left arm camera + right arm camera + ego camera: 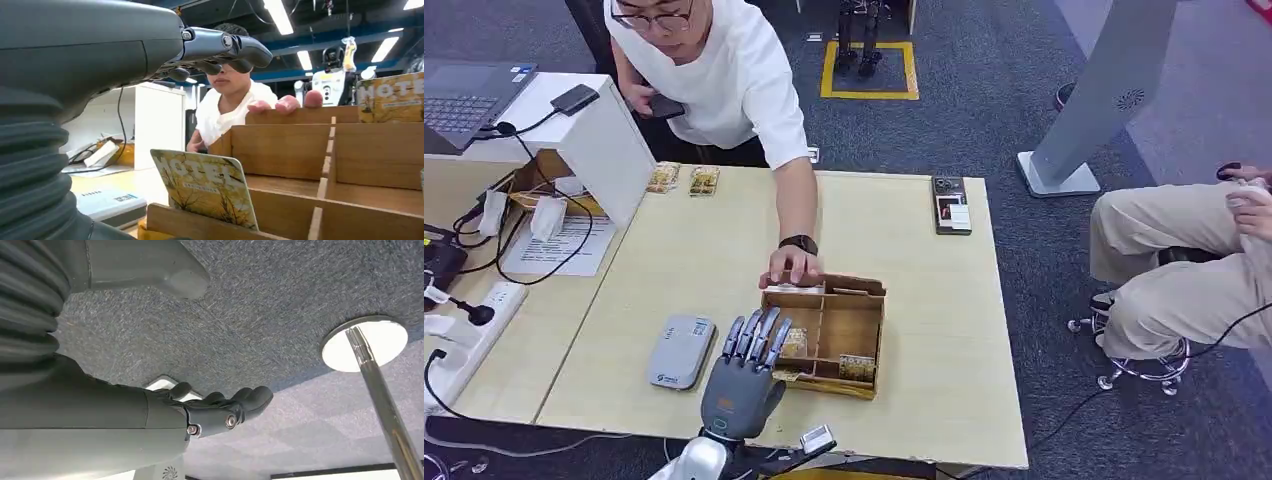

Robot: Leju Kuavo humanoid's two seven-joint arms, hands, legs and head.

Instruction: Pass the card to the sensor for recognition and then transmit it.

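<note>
The left hand (746, 365), fingers spread and holding nothing, hovers over the card (205, 187) in the wooden box (864, 318) near the counter's (924, 400) front edge.

"HOTEL" is printed in large pale letters on the card (205, 187) standing in the near compartment of the wooden box (300, 155). The letters "HOTE" are read on a second card (391, 97) at the box's far wall. Smaller lines beneath both words are too blurred to be read.
</note>
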